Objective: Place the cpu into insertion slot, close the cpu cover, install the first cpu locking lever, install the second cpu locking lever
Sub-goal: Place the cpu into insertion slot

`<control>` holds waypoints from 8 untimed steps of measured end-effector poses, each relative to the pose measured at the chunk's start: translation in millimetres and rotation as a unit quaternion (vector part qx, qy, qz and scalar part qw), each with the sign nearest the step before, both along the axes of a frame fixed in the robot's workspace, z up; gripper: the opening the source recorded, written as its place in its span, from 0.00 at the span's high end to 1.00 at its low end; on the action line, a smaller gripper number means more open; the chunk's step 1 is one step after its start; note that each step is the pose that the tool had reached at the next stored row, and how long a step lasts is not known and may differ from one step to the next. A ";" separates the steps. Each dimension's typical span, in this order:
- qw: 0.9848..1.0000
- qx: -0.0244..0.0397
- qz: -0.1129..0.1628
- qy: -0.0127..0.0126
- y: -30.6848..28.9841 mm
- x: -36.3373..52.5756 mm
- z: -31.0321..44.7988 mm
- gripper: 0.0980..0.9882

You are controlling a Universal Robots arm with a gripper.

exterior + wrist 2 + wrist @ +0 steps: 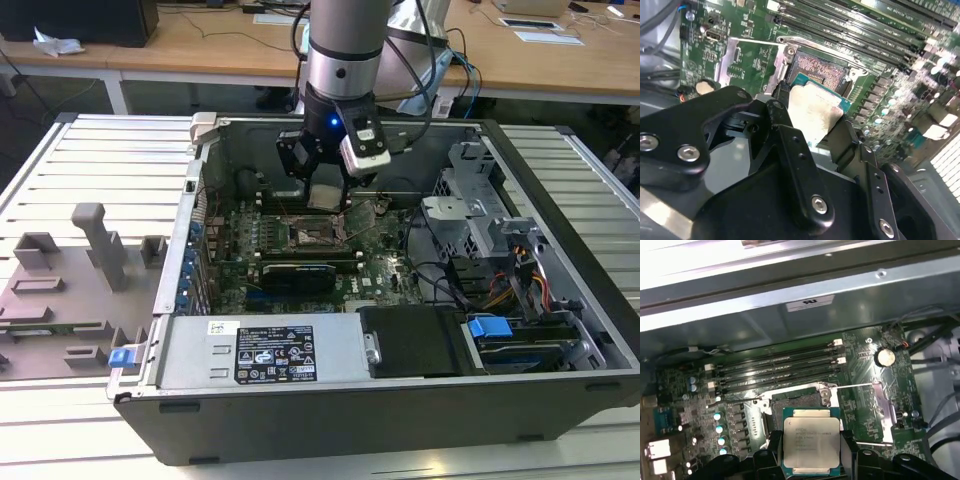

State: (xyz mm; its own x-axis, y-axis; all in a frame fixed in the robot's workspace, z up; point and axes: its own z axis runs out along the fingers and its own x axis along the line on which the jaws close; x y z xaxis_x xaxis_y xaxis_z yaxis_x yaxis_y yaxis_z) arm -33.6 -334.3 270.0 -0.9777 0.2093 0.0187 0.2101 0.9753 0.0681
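Note:
The cpu (811, 440), a small square chip with a dull silver top, is pinched by its two opposite edges in my gripper (811, 452), which is shut on it. It hangs just above the open insertion slot (796, 405) on the green motherboard, level and a little to one side of it. The second wrist view has the cpu (812, 112) between the black fingers (785, 135) with the slot (822, 70) beyond. The cpu cover (862, 412) is swung open and lies flat beside the slot, thin lever wires along its edges. In the exterior view the gripper (327, 192) hovers over the slot (313, 236).
Long black memory slots (780, 367) run beside the socket. The case's metal wall (790, 295) stands close behind. A power supply (265, 352) and a drive cage (490, 225) crowd the case. A grey parts fixture (80, 270) sits at the exterior view's left.

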 end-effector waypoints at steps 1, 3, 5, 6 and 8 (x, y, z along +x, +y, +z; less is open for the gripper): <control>1.000 0.000 -0.008 0.000 0.0 0.0 -0.2 0.50; 1.000 0.000 -0.022 0.000 0.0 0.0 -0.3 0.50; 0.999 0.000 -0.037 0.000 0.0 0.0 -0.6 0.50; 0.999 0.000 -0.046 0.000 0.0 0.0 -0.7 0.50; 0.998 -0.001 -0.062 0.000 0.0 0.0 -1.0 0.50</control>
